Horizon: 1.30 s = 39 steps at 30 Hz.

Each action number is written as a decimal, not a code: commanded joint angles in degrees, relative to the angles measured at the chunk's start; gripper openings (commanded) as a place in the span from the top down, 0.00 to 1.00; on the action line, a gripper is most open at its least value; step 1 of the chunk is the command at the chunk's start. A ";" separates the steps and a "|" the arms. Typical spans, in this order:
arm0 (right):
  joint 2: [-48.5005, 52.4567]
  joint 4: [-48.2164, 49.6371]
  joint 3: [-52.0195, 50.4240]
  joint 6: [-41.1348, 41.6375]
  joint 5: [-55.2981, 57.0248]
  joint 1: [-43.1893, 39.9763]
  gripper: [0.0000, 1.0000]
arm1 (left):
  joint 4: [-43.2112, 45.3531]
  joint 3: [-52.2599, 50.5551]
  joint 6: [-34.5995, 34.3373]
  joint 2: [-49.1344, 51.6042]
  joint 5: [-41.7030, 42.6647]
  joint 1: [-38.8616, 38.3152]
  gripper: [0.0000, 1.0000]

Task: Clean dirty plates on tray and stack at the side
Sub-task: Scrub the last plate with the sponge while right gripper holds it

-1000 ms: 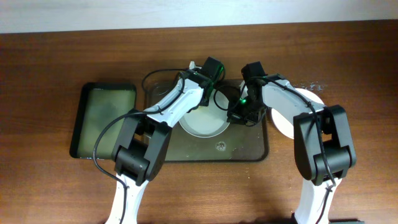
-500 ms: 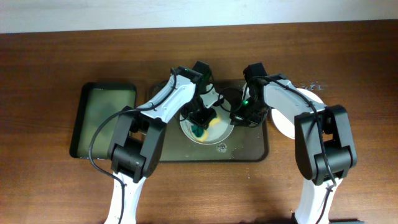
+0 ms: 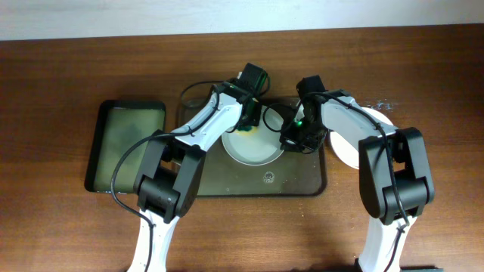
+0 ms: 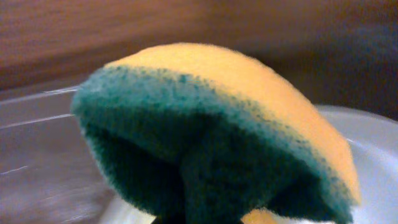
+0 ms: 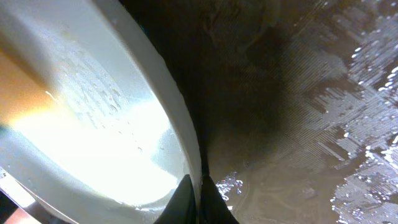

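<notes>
A white plate (image 3: 253,147) lies on the large dark tray (image 3: 302,181). My left gripper (image 3: 248,127) is shut on a yellow-and-green sponge (image 4: 217,130) and presses it at the plate's far edge; the sponge fills the left wrist view and hides the fingers. My right gripper (image 3: 287,140) is shut on the plate's right rim (image 5: 186,149), its dark fingertips (image 5: 208,202) pinching the edge. White plates (image 3: 370,136) lie on the table to the right of the tray, partly hidden by my right arm.
A smaller black tray with a greenish inside (image 3: 128,143) lies left of the big tray. The big tray's floor (image 5: 323,124) is wet. Cables loop over the tray's far side (image 3: 197,94).
My left gripper moved the sponge from the plate's middle back to its far edge. The sponge's yellow side seen half a second ago still shows. The right gripper has stayed on the rim.
</notes>
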 commanded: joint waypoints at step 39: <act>1.07 -1.97 -0.52 -0.57 2.38 -0.02 0.96 | -8.92 -1.09 10.93 7.19 19.65 1.31 1.00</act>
